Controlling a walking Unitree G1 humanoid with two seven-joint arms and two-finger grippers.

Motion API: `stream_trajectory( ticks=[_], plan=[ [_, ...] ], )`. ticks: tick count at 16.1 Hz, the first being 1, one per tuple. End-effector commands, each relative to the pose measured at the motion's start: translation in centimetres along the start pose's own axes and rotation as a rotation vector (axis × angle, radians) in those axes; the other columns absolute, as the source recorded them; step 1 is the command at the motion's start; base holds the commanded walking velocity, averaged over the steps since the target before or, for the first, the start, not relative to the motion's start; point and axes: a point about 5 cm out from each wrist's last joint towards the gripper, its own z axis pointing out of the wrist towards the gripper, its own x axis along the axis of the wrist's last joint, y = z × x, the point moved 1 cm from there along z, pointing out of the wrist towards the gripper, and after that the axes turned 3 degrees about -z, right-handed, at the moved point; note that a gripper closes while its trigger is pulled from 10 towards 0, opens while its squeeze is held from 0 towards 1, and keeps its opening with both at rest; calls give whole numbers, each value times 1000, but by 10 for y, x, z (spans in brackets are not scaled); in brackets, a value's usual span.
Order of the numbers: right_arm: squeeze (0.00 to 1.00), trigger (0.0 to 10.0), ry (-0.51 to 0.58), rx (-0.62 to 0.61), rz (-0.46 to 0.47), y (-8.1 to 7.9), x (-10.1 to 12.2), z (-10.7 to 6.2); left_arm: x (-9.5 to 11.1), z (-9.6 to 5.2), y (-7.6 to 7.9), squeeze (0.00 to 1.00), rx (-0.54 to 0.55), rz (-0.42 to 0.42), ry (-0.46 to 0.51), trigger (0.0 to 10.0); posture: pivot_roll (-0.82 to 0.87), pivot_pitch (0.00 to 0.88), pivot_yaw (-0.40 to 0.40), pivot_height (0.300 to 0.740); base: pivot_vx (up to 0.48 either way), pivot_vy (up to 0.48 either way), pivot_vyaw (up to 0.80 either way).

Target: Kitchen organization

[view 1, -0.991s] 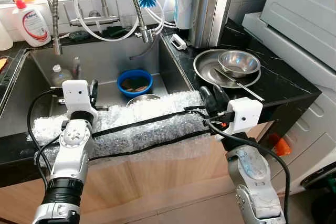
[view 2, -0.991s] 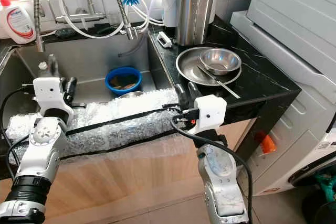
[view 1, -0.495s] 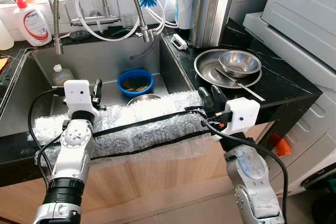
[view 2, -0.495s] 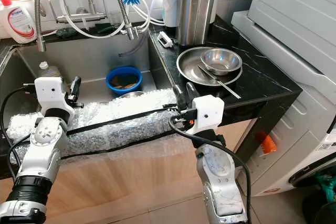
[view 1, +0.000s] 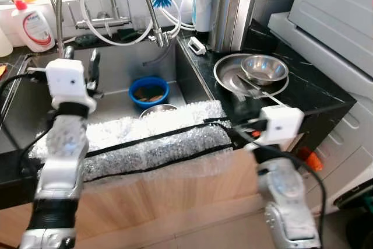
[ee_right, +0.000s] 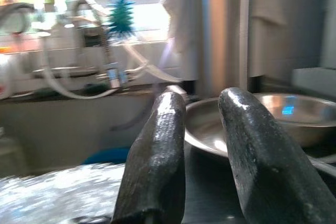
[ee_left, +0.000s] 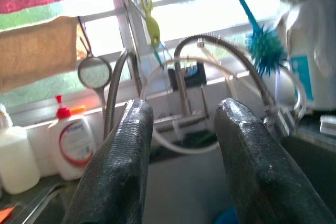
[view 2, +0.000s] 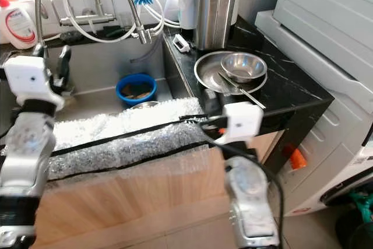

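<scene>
A sheet of bubble wrap [view 1: 145, 144] lay draped across the front edge of the sink [view 1: 116, 68], spilling over the wooden cabinet face, with two black straps [view 1: 157, 135] running along its length. The left claw [ee_left: 181, 166] was raised above the sink basin, its fingers parted with nothing between them, pointing toward the faucet [view 1: 61, 16]. The right claw [ee_right: 202, 150] hovered at the wrap's right end beside the black surface [view 1: 315, 94], fingers slightly apart and empty, facing the steel plate [view 1: 230, 77] and bowl [view 1: 265, 69]. The wrap looked light, soft and floppy, likely slippery and prone to sagging or sliding off the edge. Pinching it near both ends, ideally where a strap crosses, seemed the surest hold. A blue bowl [view 1: 150, 90] sat in the sink.
</scene>
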Motion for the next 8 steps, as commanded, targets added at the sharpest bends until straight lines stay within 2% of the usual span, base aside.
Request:
stream_trajectory(
  ticks=[1,2,3,6,8],
  plan=[
    [0,10000,36,-52,-22,8,11,-1,-8,-12,-4,0,-3,24,-54,10000,-102,0,43,740,0,0,0],
    [0,10000,36,-71,-26,12,12,-3,-11,-17,-4,0,1,24,-71,10000,-102,0,43,740,0,0,0],
    [1000,10000,37,-107,-33,18,13,-4,-14,-23,-3,0,4,22,-93,10000,-106,0,43,740,0,0,0],
    [1000,10000,42,-198,-60,34,15,-4,-16,-25,5,0,-9,9,-108,10000,-112,0,44,740,0,0,0],
    [1000,10000,20,-266,-46,44,12,-4,-17,-23,9,0,-20,-1,-113,10000,-111,0,43,740,0,0,0]
  ],
)
